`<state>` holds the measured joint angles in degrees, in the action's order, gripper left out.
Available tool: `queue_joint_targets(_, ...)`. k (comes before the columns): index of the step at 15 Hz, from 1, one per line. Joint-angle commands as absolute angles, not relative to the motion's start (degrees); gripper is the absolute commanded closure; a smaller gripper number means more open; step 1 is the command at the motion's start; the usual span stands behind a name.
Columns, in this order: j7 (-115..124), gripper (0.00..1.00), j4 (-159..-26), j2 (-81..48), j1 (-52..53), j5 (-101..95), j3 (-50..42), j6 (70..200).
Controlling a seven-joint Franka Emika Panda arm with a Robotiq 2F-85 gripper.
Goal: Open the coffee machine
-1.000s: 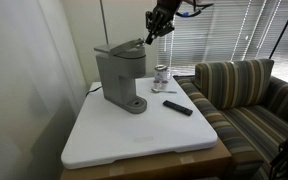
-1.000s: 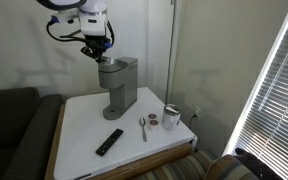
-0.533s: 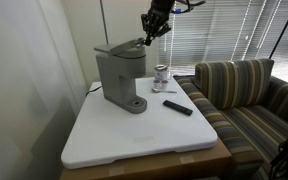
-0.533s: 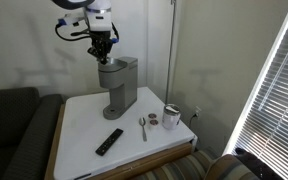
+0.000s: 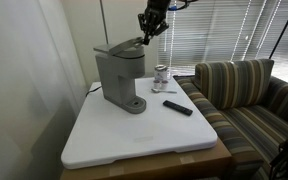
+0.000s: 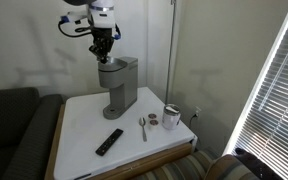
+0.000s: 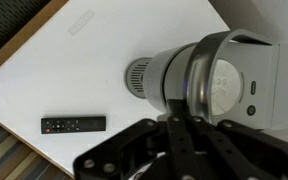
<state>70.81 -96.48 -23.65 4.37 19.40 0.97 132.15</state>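
The grey coffee machine (image 5: 121, 73) stands at the back of the white table; it also shows in an exterior view (image 6: 120, 82) and from above in the wrist view (image 7: 219, 83). Its top lid looks slightly raised at the front in an exterior view (image 5: 119, 47). My gripper (image 5: 148, 33) touches the lid's edge, also seen in an exterior view (image 6: 104, 53). In the wrist view the fingers (image 7: 182, 128) are pressed together with nothing between them, their tips at the machine's front edge.
A flat black remote (image 5: 178, 107) (image 6: 109, 141) (image 7: 74, 124) lies on the white table (image 5: 144, 135). Two coffee pods (image 5: 161, 76), a spoon (image 6: 142, 127) and a white cup (image 6: 171, 116) sit near the machine. A striped couch (image 5: 249, 100) stands beside the table.
The gripper has shifted a little along the top of the machine. The machine and the other objects have not moved.
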Motion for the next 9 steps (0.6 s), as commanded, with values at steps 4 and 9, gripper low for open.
queue_joint_targets(4, 72.43, 1.00, -94.63, -23.78, 4.78, 18.36, 0.23, 132.13)
queue_joint_targets(9, 73.10, 1.00, -94.41, -23.05, 4.75, 18.05, -0.04, 132.47)
